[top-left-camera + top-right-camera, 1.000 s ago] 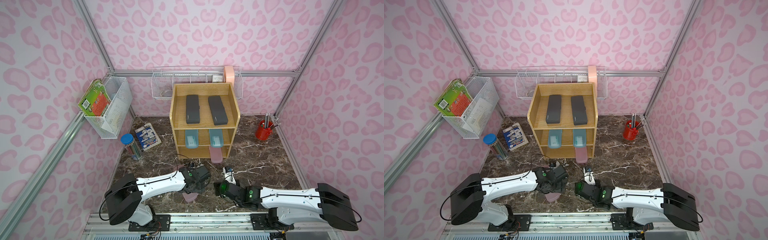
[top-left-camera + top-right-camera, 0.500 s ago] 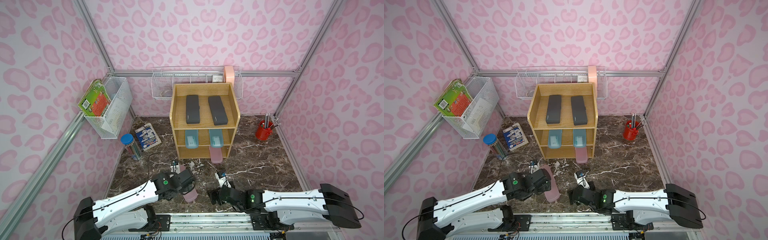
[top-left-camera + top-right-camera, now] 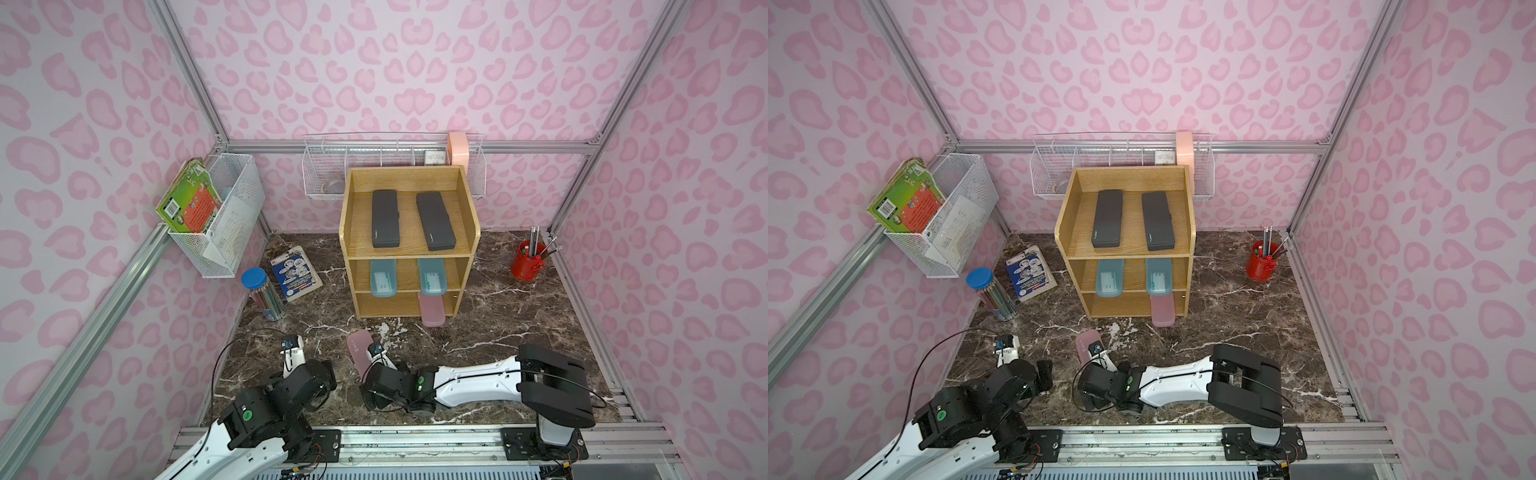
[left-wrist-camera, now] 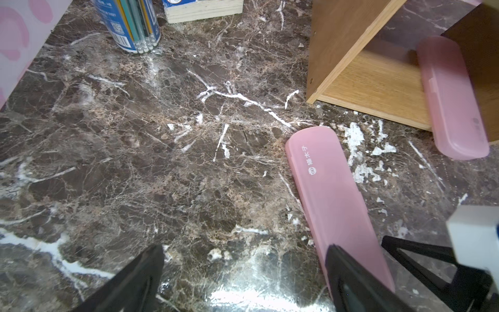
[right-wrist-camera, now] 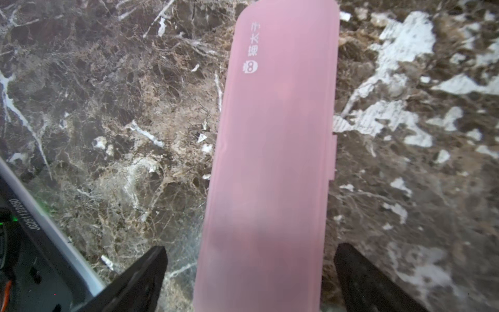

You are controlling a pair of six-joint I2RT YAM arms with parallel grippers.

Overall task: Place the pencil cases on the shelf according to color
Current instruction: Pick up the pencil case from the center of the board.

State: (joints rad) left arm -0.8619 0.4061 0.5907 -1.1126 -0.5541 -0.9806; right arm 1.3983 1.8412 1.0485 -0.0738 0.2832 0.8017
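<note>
The wooden shelf (image 3: 345, 232) holds two black pencil cases (image 3: 385, 218) (image 3: 435, 220) on top, two teal ones (image 3: 383, 278) (image 3: 432, 276) in the middle and a pink one (image 3: 432, 311) jutting from the bottom tier. Another pink case (image 3: 357, 343) (image 5: 275, 151) lies flat on the marble floor in front. My right gripper (image 5: 249, 251) is open and straddles its near end, both fingers clear of its sides. The left gripper (image 4: 244, 251) is open over bare floor, left of that case (image 4: 334, 200).
A blue-lidded tube of coloured pencils (image 3: 262, 293) and a booklet (image 3: 296, 272) sit left of the shelf. A red cup of pens (image 3: 528, 262) stands at the far right. White wire baskets (image 3: 220, 216) (image 3: 390, 166) hang on the walls.
The left arm has drawn back to the near left, away from the loose pink case. My right gripper has slid left over that case's near end.
</note>
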